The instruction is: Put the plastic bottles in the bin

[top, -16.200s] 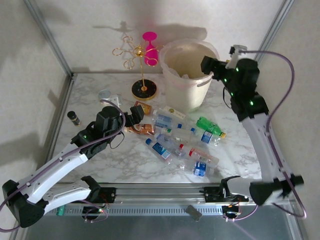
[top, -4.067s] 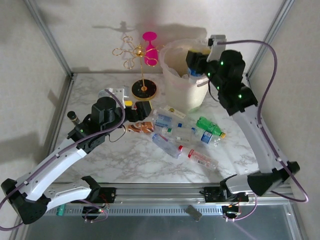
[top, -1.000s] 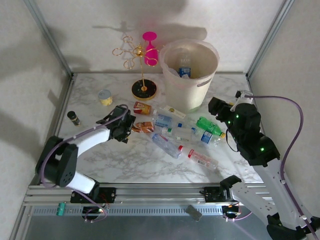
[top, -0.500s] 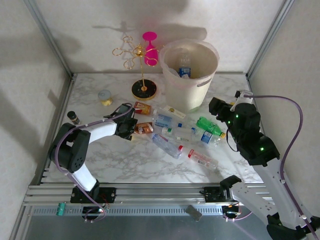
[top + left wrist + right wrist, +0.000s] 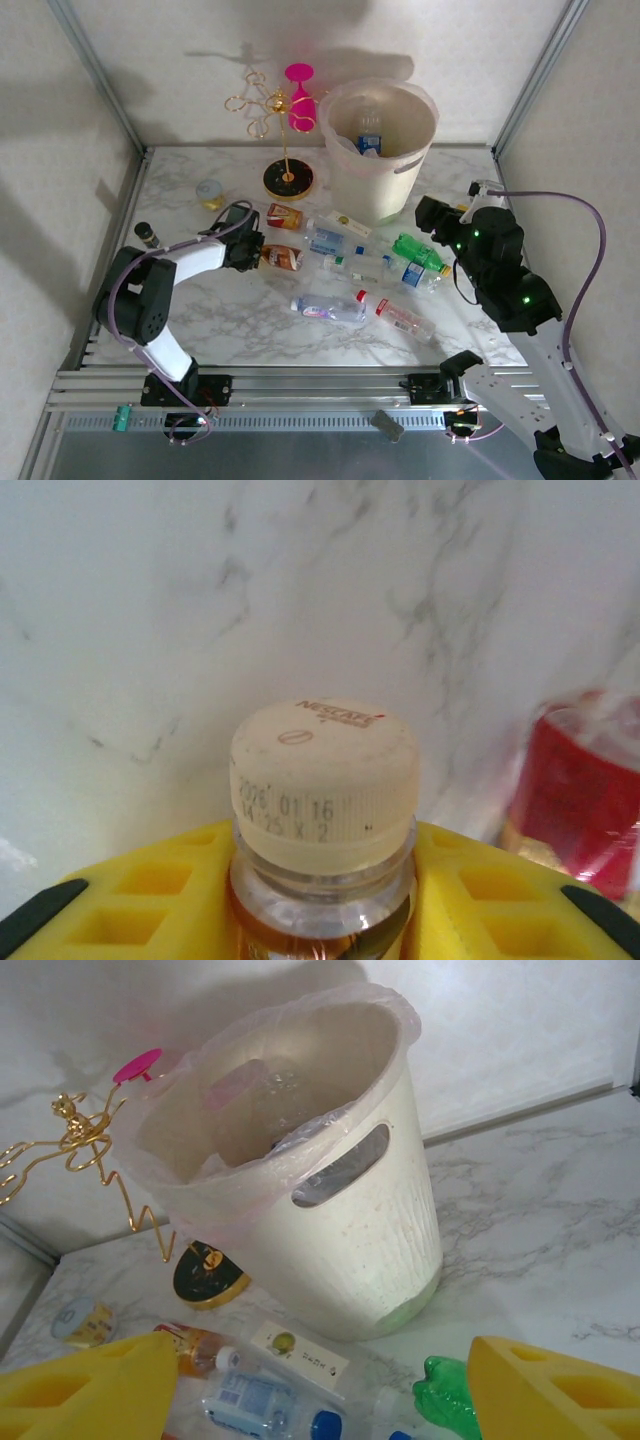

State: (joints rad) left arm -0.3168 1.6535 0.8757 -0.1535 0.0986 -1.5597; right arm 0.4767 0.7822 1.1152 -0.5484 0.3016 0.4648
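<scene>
- The brown-labelled bottle (image 5: 322,780) lies on the desk (image 5: 250,320), and the left claw (image 5: 322,880) pinches it just below its pale cap.
- More plastic bottles (image 5: 352,265) lie scattered to its right, a green one (image 5: 418,250) among them.
- The bin (image 5: 372,195) stands behind them at the far side, with a few bottles inside.
- The right claw (image 5: 322,1360) hangs spread and empty near the green one, facing the bin.

I see a smooth, glossy desk (image 5: 250,320) with a white marble pattern. The small clear plastic bottle with a brown label (image 5: 322,780) has a matt cream cap, ribbed round its side. The left end effector (image 5: 322,890) has matt yellow plastic fingers (image 5: 150,905). The large round cream translucent plastic bin (image 5: 370,1230) carries a thin, crinkled liner (image 5: 250,1165). The gold wire stand (image 5: 90,1150) gleams like metal.
</scene>
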